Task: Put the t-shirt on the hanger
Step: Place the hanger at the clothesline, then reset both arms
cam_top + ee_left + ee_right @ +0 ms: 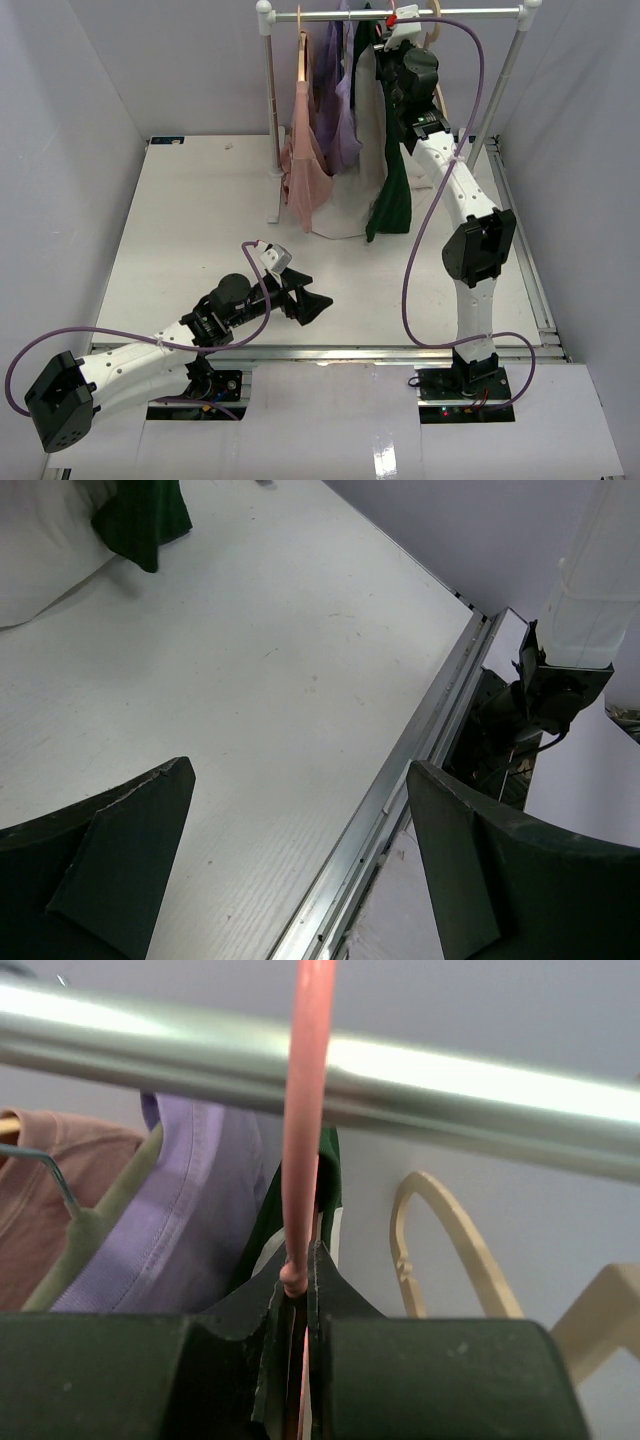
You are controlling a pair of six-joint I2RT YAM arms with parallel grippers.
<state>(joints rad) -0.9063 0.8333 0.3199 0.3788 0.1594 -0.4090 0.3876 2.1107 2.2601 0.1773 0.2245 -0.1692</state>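
The t-shirt (375, 140) hangs under the rack's rail, cream with a dark green side panel (392, 200); its hem also shows in the left wrist view (130, 515). My right gripper (397, 52) is raised to the rail and shut on the thin pink hanger (304, 1130) just below its hook. In the right wrist view the gripper (303, 1258) pinches the wire, which runs up across the rail and out of frame. Whether the hook rests on the rail is hidden. My left gripper (305, 298) is open and empty low over the table's front, also seen in its wrist view (300, 775).
The silver rail (450, 1080) sits on white posts (272, 100). A dusty-pink garment (305, 165) and a lilac garment (340, 110) hang left of the t-shirt. A beige wooden hanger (440, 1240) hangs to its right. The table's metal front edge (400, 800) lies beside my left gripper.
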